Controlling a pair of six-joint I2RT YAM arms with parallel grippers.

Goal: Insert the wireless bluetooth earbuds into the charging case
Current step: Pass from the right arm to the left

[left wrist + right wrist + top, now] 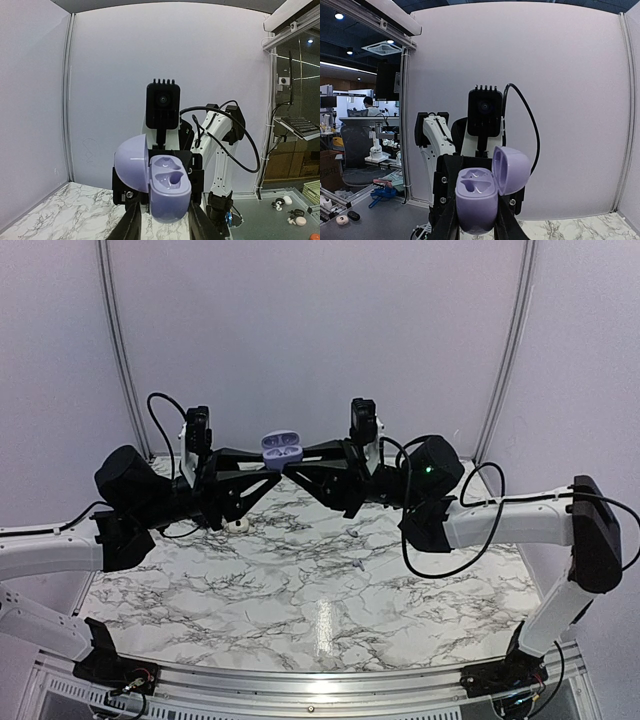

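Note:
The lilac charging case (pixel 281 447) hangs in the air above the far middle of the table, lid open. Both arms reach in from the sides and meet at it. In the left wrist view the case (pixel 170 192) sits between my left gripper (pixel 165 216) fingers, lid swung left. In the right wrist view the case (pixel 476 202) is clamped between my right gripper (pixel 476 220) fingers, lid swung right. Its two sockets look hollow; I make out no earbud in them. A small white bud-like piece (pixel 236 525) lies on the marble under the left arm.
The marble table (pixel 320 590) spreads below both arms, ringed by a metal rail and white walls. Off the table, small white and black pieces (pixel 281 202) lie on a grey surface, also seen as white and black pieces (pixel 342 219) in the right wrist view.

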